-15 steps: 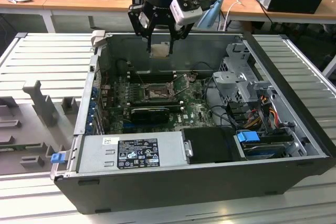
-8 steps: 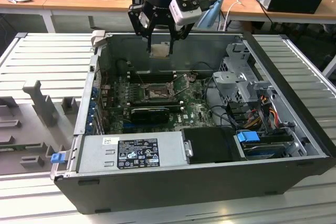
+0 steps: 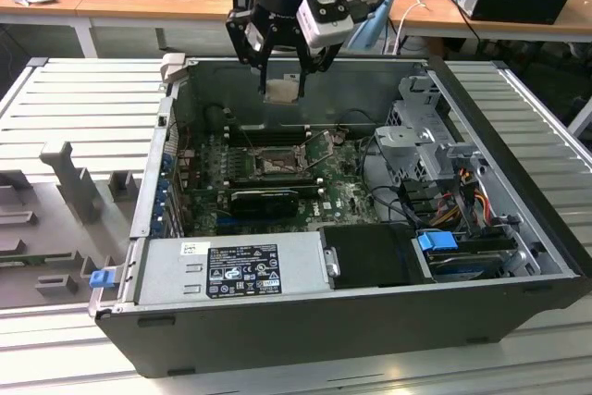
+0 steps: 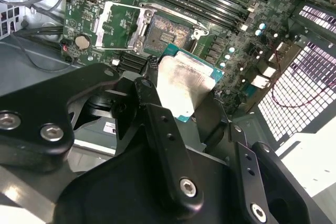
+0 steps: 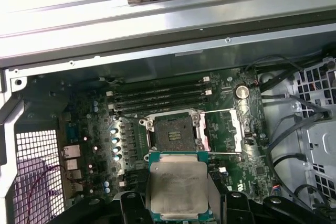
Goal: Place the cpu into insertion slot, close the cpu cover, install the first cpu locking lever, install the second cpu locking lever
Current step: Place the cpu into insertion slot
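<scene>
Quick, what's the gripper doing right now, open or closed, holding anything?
Gripper: mostly open, holding the chip over the open computer case.

In the second wrist view a black finger (image 4: 163, 129) hides the cpu's (image 4: 186, 82) near edge. In the exterior view the slot (image 3: 276, 164) is too small to see well.

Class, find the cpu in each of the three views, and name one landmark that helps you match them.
Exterior view: cpu held in the hand, above the open computer case.
Second wrist view: cpu gripped by the hand.
First wrist view: cpu close to the insertion slot.
Shared landmark: the uncovered insertion slot.
</scene>
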You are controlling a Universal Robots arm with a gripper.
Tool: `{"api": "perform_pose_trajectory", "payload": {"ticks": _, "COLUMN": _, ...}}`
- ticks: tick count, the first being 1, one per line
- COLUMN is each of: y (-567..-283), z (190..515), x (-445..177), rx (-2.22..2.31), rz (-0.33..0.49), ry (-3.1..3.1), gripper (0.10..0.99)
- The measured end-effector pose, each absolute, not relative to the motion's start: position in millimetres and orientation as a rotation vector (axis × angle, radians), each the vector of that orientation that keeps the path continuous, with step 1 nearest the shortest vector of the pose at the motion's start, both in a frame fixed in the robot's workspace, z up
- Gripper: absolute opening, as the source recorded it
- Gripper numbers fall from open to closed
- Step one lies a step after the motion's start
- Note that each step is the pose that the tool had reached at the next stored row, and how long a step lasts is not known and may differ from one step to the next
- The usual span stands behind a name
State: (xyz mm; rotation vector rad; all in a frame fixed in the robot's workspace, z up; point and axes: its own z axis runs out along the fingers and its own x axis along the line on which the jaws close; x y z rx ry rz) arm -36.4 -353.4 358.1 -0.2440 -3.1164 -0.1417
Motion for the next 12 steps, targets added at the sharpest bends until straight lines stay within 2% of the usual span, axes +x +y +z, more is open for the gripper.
{"api": "perform_pose_trajectory", "payload": {"ticks": 12, "y": -353.4, "z": 356.8, "x": -36.1, "rx": -0.406, "rz": -0.142, "ry": -3.104, "gripper": 0.525}}
